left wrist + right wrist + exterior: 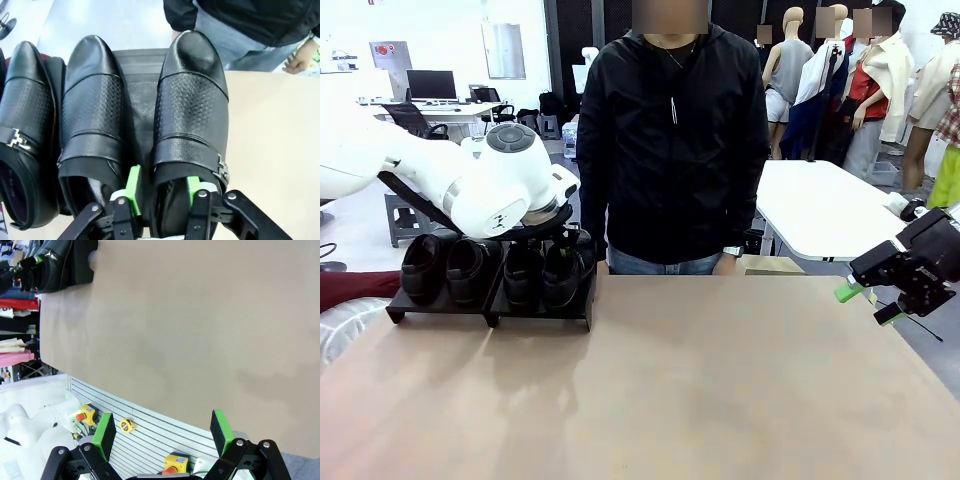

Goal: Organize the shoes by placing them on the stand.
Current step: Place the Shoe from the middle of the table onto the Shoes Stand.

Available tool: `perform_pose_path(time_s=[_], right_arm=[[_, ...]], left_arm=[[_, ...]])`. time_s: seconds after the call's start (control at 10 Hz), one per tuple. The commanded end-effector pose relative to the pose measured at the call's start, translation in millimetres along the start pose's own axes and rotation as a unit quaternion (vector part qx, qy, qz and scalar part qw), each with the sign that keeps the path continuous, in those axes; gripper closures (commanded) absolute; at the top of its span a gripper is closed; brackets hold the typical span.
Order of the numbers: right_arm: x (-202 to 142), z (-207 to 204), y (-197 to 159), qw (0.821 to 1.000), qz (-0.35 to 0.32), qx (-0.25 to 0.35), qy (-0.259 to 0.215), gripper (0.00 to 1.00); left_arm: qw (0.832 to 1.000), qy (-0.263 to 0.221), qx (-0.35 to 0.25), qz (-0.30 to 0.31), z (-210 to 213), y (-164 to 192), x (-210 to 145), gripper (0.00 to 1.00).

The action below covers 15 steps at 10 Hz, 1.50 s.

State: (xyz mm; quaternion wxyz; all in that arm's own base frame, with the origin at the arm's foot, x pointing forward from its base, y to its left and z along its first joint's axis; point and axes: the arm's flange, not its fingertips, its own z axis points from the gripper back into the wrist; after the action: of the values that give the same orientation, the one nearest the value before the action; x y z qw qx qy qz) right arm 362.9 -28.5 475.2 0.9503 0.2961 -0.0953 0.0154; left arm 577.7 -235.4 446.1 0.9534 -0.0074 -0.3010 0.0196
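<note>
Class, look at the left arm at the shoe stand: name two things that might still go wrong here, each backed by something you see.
1. The left tool straddles one wall of the rightmost shoe's opening, one pad inside; lifting away carelessly might snag it and pull it off the stand.
2. That shoe sits at the stand's right end, its toe reaching past the stand's far edge, so a nudge might tip it onto the table.

Bright even indoor light; soft shadows; glare on shoes (pixel 192 100); wrist views distorted.
</note>
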Motion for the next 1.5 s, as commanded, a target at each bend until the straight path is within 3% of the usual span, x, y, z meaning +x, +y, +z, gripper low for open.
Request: perform_pose_path(time_s=[0.0,0.4,0.6,0.7,0.8,0.9,1.2,1.3,1.4], right_arm=[[-0.4,1.6,1.7,1.0,-0.009,-0.006,0.004,0.0],[-0.4,1.6,1.7,1.0,-0.009,-0.006,0.004,0.0],[-0.4,1.6,1.7,1.0,-0.009,-0.006,0.004,0.0],[-0.4,1.6,1.7,1.0,-0.009,-0.006,0.004,0.0],[-0.4,1.6,1.7,1.0,-0.009,-0.006,0.004,0.0],[-0.4,1.6,1.7,1.0,-0.009,-0.006,0.004,0.0],[-0.4,1.6,1.7,1.0,-0.009,-0.006,0.004,0.0],[-0.4,1.6,1.7,1.0,-0.009,-0.006,0.004,0.0],[-0.4,1.6,1.7,1.0,-0.009,-0.006,0.004,0.0]], left_arm=[[0.999,-0.03,0.006,0.009,10.3,-5.9,-3.9,0.0],[0.997,-0.034,-0.06,-0.024,68.9,-6.4,-19.5,0.0],[0.999,-0.006,-0.041,-0.021,121.2,6.9,-41.3,0.0],[0.997,0.01,-0.066,-0.05,139.0,13.8,-53.6,0.0],[0.98,0.055,-0.152,-0.115,156.0,21.0,-70.1,0.0],[0.957,0.076,-0.219,-0.174,176.3,35.8,-92.4,0.0],[0.929,0.062,-0.32,-0.177,226.9,100.1,-158.7,0.0],[0.942,0.04,-0.31,-0.119,233.9,134.6,-168.1,0.0],[0.946,0.048,-0.301,-0.115,235.6,168.4,-165.4,0.0]])
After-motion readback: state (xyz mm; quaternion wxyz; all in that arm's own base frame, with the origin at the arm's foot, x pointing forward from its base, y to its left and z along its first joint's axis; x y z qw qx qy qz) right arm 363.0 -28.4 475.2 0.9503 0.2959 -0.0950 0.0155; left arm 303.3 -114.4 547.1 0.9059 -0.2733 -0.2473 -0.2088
